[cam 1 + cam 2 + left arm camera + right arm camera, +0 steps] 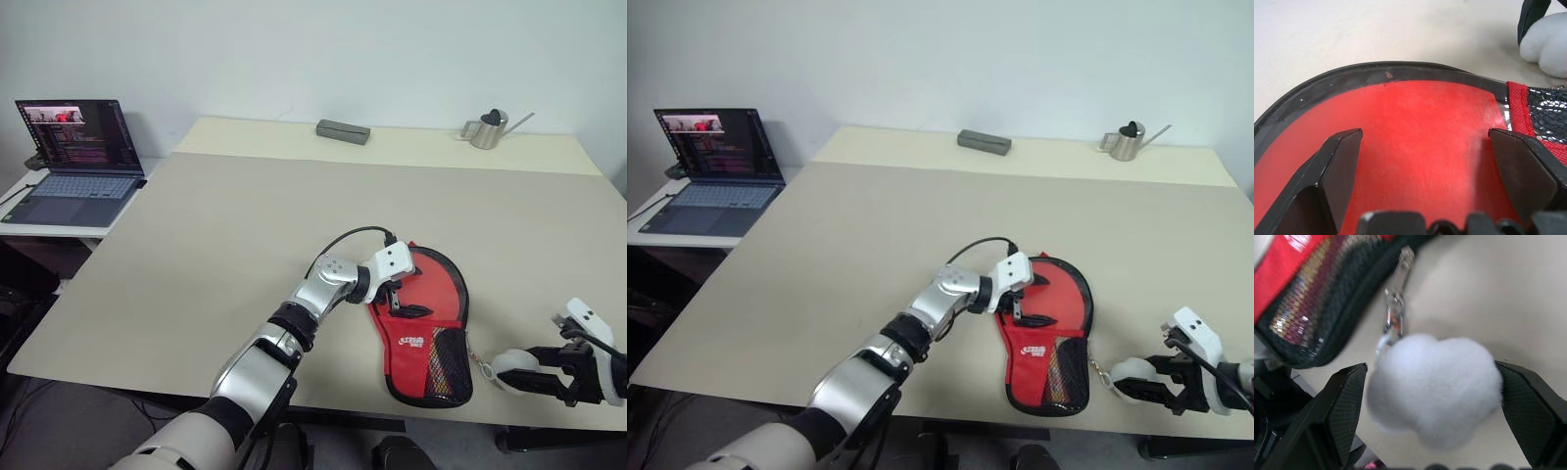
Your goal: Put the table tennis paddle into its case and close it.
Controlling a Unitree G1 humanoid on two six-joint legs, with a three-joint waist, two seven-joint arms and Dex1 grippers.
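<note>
While red paddle-shaped fabric case (pixel 428 328) lies near table edge (pixel 147 377), left gripper (pixel 400 300) rests wide open on it; right gripper (pixel 1435 396), wide open, straddles white fluffy zip pompom (pixel 1437 387). Pinch pompom squarely, brace case, pull zip along seam.

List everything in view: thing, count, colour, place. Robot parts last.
case: one, red with black mesh pocket and black edging, flat near the table's front right edge.
pompom: one, white and fluffy, clipped to the case's zip, right of the case.
table: one, beige.
box: one, grey, far edge.
watering can: one, silver, far right.
laptop: one, open, on a side table at left.
left hand: open, over the case.
right hand: open, fingers either side of the pompom.
</note>
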